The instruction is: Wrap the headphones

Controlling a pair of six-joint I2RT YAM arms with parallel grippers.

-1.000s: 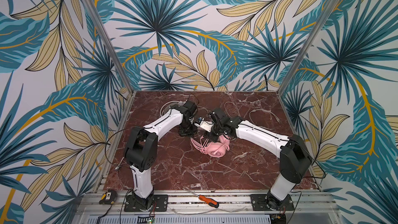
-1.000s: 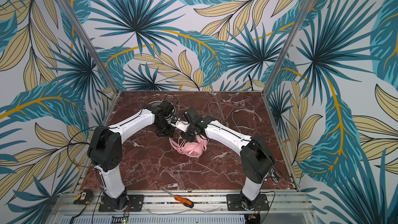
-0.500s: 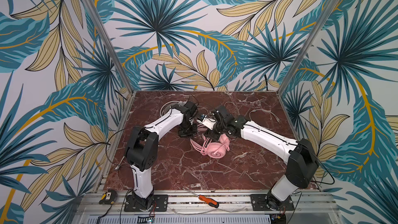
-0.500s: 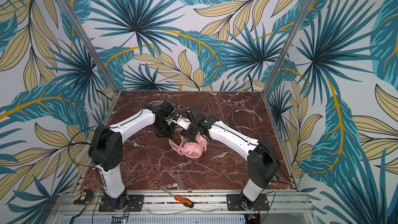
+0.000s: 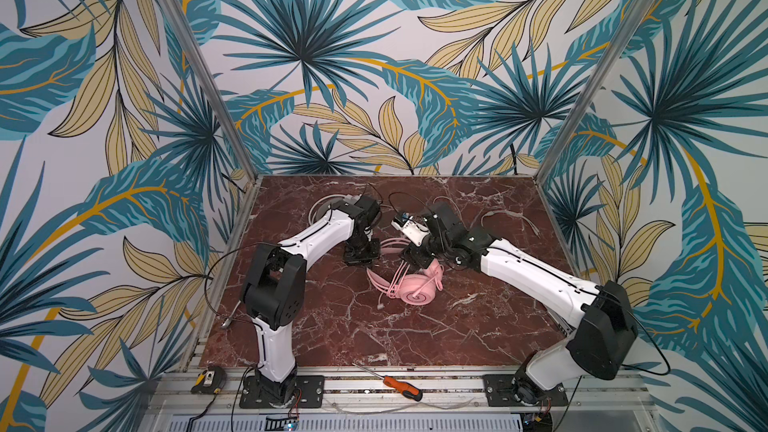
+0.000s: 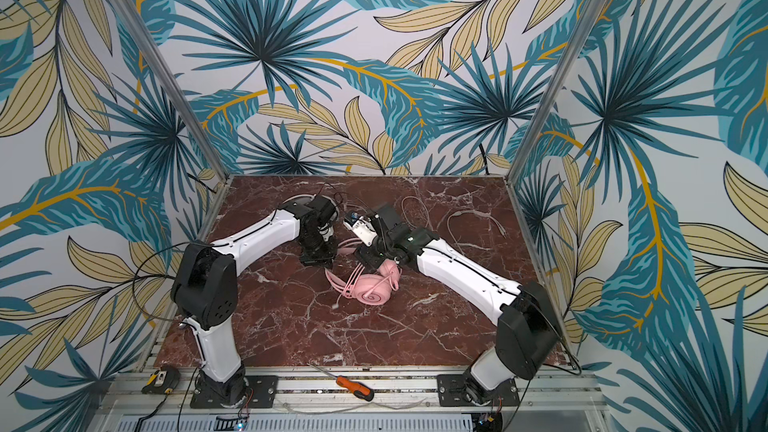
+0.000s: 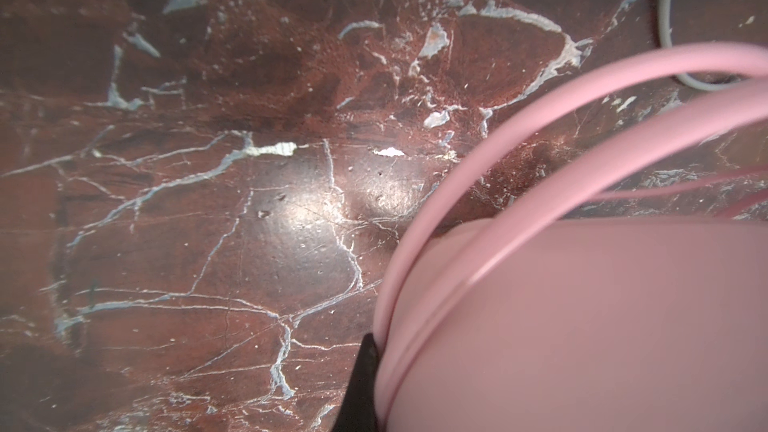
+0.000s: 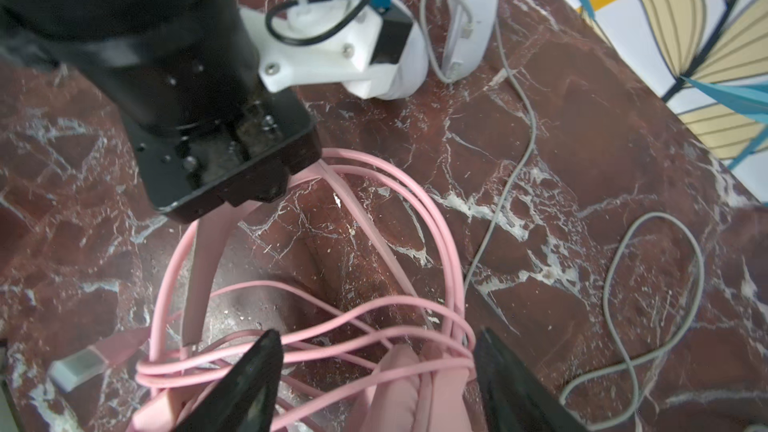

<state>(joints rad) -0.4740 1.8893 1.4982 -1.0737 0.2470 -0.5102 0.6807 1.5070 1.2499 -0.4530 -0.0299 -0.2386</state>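
Two arms are meeting mid-table (image 5: 374, 338) in a top view: we are pinching the pink headset (image 5: 415, 290) with the left claw (image 5: 360, 253), while the right claw (image 5: 415, 258) is hovering just over it.

From the left wrist, its band (image 7: 582, 326) is pressing against one finger (image 7: 361, 384).

From the right wrist, cable (image 8: 451, 268) is lying in loose loops between the spread jaws, and the white headset (image 8: 465, 22) is waiting behind. We are judging the winding nearly done, with the plug (image 8: 79, 363) needing tucking next.

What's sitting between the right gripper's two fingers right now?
In the right wrist view, the right gripper stands open, and between its fingers lie loops of pink cable and a padded part of the pink headset.
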